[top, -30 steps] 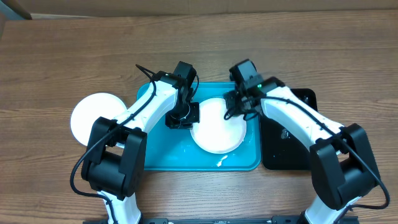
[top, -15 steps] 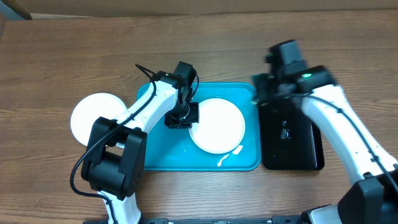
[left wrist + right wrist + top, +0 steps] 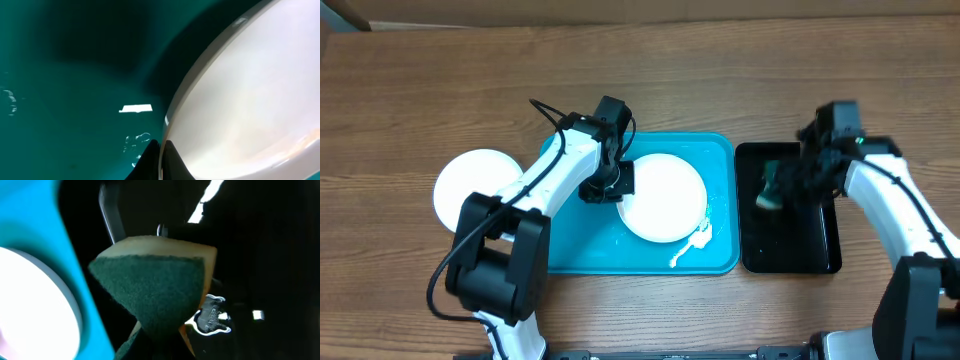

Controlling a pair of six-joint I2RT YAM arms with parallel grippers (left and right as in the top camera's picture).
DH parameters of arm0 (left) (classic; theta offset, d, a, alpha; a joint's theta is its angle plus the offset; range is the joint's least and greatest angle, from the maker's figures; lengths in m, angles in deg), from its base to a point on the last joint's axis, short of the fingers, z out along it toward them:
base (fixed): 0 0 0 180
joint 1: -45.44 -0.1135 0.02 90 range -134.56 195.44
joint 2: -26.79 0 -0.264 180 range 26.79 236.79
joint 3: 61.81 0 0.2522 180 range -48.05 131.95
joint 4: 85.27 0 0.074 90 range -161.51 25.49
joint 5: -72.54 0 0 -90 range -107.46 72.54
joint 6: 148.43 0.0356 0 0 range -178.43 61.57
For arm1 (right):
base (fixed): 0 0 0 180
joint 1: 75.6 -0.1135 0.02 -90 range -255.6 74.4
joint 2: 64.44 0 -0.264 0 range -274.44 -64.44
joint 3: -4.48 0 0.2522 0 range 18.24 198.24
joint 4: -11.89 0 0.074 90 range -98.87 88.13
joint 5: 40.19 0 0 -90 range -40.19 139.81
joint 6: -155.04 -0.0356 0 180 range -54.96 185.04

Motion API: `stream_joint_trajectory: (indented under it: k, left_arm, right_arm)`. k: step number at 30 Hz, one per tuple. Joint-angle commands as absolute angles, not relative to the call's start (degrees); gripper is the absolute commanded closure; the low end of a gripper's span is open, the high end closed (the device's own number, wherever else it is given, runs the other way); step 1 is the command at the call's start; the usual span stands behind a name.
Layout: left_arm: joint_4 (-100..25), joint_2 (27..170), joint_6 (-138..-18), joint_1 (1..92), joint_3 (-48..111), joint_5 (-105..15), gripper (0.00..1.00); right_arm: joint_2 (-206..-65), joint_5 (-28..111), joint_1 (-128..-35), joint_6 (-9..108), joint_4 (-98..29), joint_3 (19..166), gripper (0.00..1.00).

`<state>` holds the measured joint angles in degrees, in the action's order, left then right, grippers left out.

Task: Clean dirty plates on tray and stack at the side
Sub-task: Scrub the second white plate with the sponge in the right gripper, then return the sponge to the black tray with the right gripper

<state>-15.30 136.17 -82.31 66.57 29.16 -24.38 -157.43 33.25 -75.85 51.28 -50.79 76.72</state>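
We see the left pincer (image 3: 608,186) clamped on the left rim of a white plate (image 3: 665,198) lying in the turquoise tray (image 3: 570,252). The right pincer (image 3: 778,187) grips a green sponge (image 3: 150,292) over the black tray (image 3: 812,245).

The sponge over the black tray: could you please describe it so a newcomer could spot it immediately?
Find the black tray right of the turquoise tray. Over its left side, the right arm holds the sponge. It alone is yellow with a dark green scouring face.
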Motion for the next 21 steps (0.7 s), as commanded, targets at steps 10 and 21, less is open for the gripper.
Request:
stream_joint_trajectory:
  k: [10, 21]
  left_arm:
    - [-14.21, 128.5, -83.34, 66.35, 29.69, -19.77, 0.96]
    - [-11.83, 127.02, -83.64, 66.35, 29.69, -16.79, 0.96]
  right_arm:
    - [-157.23, 35.7, -77.05, 50.19, -30.99, 58.47, 0.86]
    - [-157.23, 37.56, -74.25, 48.97, -33.0, 65.95, 0.93]
